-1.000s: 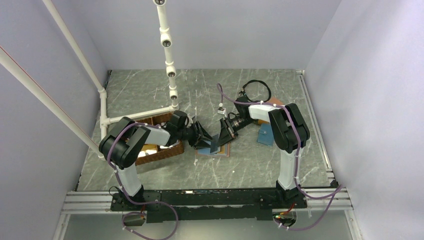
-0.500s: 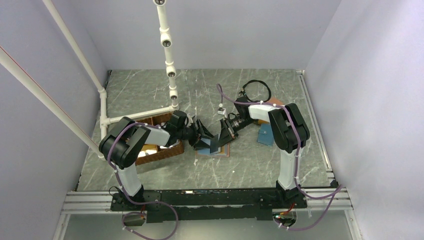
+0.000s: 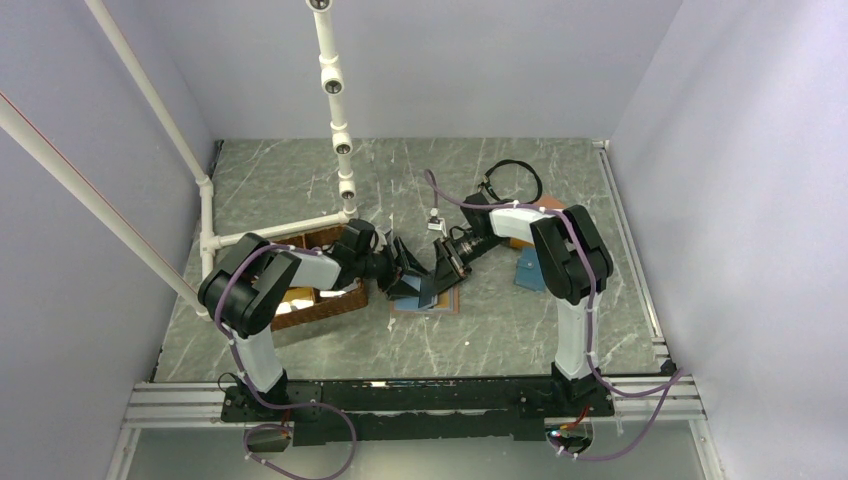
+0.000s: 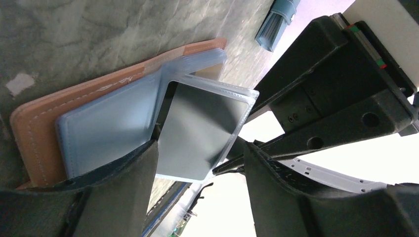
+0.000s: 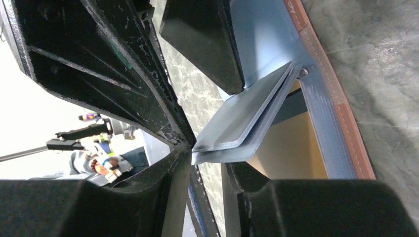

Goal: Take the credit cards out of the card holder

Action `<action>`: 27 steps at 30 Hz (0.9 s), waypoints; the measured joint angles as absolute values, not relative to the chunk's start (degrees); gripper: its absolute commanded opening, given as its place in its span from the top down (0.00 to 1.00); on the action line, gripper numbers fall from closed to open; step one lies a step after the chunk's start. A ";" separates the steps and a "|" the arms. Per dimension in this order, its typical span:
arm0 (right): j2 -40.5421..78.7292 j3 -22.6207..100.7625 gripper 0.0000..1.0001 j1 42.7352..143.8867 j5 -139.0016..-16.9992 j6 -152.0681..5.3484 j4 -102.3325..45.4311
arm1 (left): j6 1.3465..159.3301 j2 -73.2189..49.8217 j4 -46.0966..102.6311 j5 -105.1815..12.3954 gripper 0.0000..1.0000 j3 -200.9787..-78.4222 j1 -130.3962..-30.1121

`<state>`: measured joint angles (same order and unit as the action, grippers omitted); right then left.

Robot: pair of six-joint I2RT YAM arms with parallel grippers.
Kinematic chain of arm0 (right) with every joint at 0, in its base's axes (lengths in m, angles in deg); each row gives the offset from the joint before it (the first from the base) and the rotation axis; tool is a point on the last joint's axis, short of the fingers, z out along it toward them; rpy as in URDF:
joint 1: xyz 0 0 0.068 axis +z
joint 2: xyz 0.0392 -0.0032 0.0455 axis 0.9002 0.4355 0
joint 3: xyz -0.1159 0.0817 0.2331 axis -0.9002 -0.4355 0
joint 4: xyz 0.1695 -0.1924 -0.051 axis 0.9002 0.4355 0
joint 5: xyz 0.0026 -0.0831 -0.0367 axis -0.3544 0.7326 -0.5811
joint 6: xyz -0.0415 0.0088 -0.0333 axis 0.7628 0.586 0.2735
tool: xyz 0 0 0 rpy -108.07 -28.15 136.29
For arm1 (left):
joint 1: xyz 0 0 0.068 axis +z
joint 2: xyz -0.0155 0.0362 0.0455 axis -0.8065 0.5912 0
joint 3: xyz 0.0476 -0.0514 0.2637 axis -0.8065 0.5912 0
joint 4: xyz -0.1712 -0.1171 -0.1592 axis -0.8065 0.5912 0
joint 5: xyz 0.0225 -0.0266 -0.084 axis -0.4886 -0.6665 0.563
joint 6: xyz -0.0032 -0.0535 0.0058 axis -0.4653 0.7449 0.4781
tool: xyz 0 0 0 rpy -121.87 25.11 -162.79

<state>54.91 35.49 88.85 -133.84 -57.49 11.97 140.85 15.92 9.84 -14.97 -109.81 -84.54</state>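
The card holder lies open on the table, salmon-pink outside with light-blue pockets. A grey credit card sits in a blue flap that stands raised off the holder. My left gripper is open wide. One of its fingers presses on the blue pocket, and the card's lower edge hangs between its fingers without being pinched. My right gripper faces it with its jaws a narrow gap apart. The edge of the flap and card rests at its fingertips.
A brown wicker basket stands left of the holder under the left arm. A teal wallet and an orange one lie by the right arm. A black cable loop lies at the back. White pipes stand at the back left.
My left gripper's jaws have spread wider. The right gripper has shifted slightly left, toward the raised flap. The holder has stayed in place.
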 measured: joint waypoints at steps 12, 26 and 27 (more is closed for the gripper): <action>55.16 35.95 0.67 89.79 -134.39 -57.44 12.03 | 140.07 17.43 11.39 -14.82 0.46 -110.75 -84.80; 55.24 35.95 0.72 89.83 -134.04 -57.31 12.06 | 139.24 17.16 11.56 -15.10 0.23 -110.75 -84.80; 55.24 35.95 0.71 89.83 -134.35 -57.33 12.06 | 139.00 16.90 11.85 -15.43 0.21 -110.75 -84.82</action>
<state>55.24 35.95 89.83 -134.35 -57.33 12.06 139.00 16.90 11.85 -15.43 -110.75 -84.82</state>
